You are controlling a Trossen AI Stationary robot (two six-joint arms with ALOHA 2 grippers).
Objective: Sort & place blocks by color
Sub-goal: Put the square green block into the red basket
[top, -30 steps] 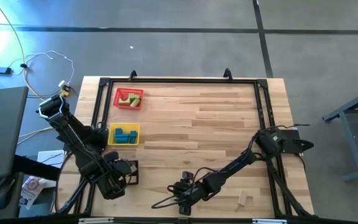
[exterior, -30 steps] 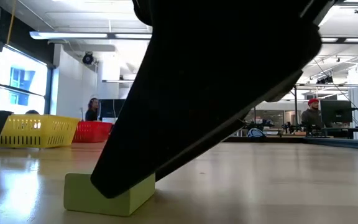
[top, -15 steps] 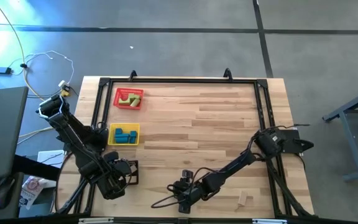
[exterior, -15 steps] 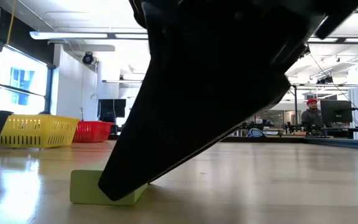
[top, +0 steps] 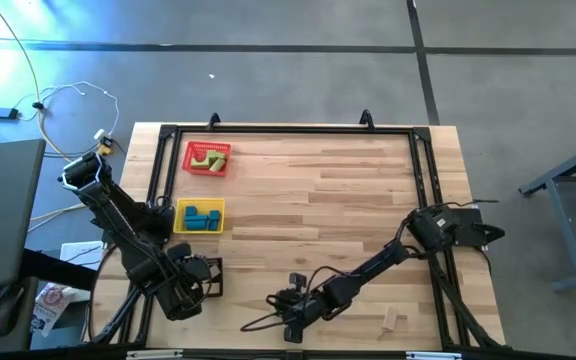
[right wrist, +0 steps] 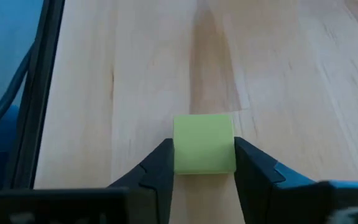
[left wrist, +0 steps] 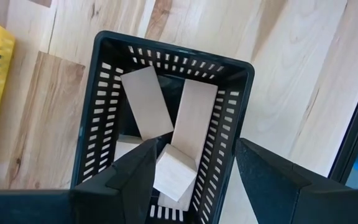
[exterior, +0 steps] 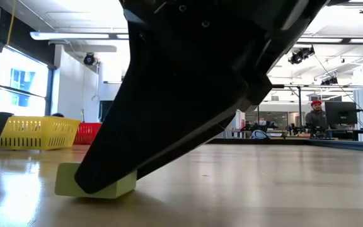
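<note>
A light green block (right wrist: 204,144) lies near the table's front edge, its underside on the wood (exterior: 99,184). My right gripper (right wrist: 204,167) is shut on it and hides it in the high view (top: 289,310). My left gripper (left wrist: 194,186) hangs open over the black tray (left wrist: 235,93) at the near left (top: 190,284), touching nothing. Several tan blocks (left wrist: 166,118) lie in that tray. Green blocks sit in the red tray (top: 208,158) and blue blocks in the yellow tray (top: 199,216). My right gripper pinches the green block by two opposite side faces (right wrist: 178,155), one finger (right wrist: 160,165) on each. The fingers slant down at it from the table's right. The block's underside (exterior: 96,191) is on the table.
One tan block (top: 392,320) lies alone near the front right corner. A black frame (top: 288,131) runs round the table's far and side edges. The middle of the tabletop (top: 318,200) is bare wood. A person sits far behind the table (exterior: 316,113).
My right gripper has moved slightly toward the table's left and far edge. The green block under it has slid a short way toward the table's left, staying on the wood.
</note>
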